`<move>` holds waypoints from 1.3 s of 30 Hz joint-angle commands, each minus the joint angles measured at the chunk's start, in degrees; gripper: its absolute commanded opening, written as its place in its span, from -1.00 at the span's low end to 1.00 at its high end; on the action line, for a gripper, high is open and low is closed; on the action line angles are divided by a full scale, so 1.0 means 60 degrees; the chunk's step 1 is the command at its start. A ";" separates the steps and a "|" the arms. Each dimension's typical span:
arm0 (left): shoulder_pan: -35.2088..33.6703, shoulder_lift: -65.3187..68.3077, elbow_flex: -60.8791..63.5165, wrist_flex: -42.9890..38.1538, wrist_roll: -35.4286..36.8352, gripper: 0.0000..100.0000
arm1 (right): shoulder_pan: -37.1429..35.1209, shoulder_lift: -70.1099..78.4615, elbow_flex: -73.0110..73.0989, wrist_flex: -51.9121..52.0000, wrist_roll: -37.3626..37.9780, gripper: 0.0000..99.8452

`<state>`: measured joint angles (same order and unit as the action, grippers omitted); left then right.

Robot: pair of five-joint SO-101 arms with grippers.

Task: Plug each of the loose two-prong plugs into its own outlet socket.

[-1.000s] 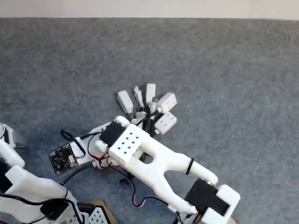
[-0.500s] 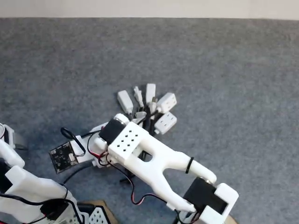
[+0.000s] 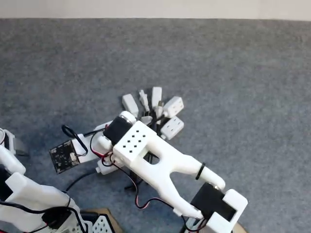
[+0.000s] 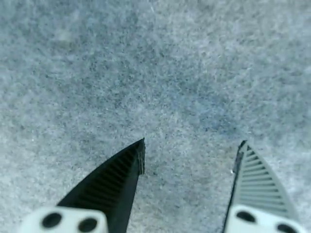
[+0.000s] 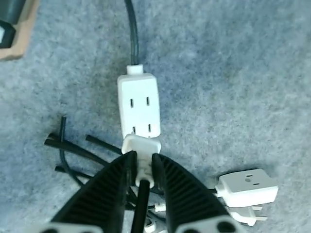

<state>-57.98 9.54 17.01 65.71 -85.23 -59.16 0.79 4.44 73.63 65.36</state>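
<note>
One plug (image 5: 141, 144), prongs hidden, sits clamped in the right jaws; left jaws gape.

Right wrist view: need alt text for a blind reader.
The right gripper clamps a white plug against the end of a white outlet strip on grey carpet. Black cords and another white socket block lie nearby.

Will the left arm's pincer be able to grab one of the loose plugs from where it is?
Probably not yet. The left pincer hangs open over bare carpet, with no plug near it, and the right arm seems to lie across the way to the loose plugs.
</note>
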 commanded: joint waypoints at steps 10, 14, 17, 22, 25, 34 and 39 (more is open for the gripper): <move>-0.0110 -0.0037 0.0095 -0.0132 -0.0117 -0.40 | 0.0168 -0.0681 0.1648 -0.1619 0.0088 -0.99; -0.0095 -0.0037 0.0095 -0.0132 -0.0117 -0.40 | 0.0168 -0.0681 0.1692 -0.1619 0.0088 -0.99; -0.0095 -0.0037 0.0095 -0.0132 -0.0117 -0.40 | 0.0139 -0.0667 0.1707 -0.1678 0.0103 -0.99; -0.0095 -0.0037 0.0095 -0.0132 -0.0117 -0.41 | 0.0081 -0.0242 0.1853 -0.2029 0.0059 -0.99; -0.0095 -0.0037 0.0095 -0.0132 -0.0117 -0.41 | 0.0081 0.0388 0.1853 -0.2044 0.0044 -0.99; -0.0095 -0.0037 0.0095 -0.0132 -0.0117 -0.41 | -0.0037 0.0755 0.1941 -0.2923 -0.0352 -0.99; -0.0095 -0.0037 0.0095 -0.0132 -0.0117 -0.41 | -0.0168 0.0725 0.2088 -0.2982 -0.0352 -0.99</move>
<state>-57.98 9.54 17.98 65.36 -85.23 -59.25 3.78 16.48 57.80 63.87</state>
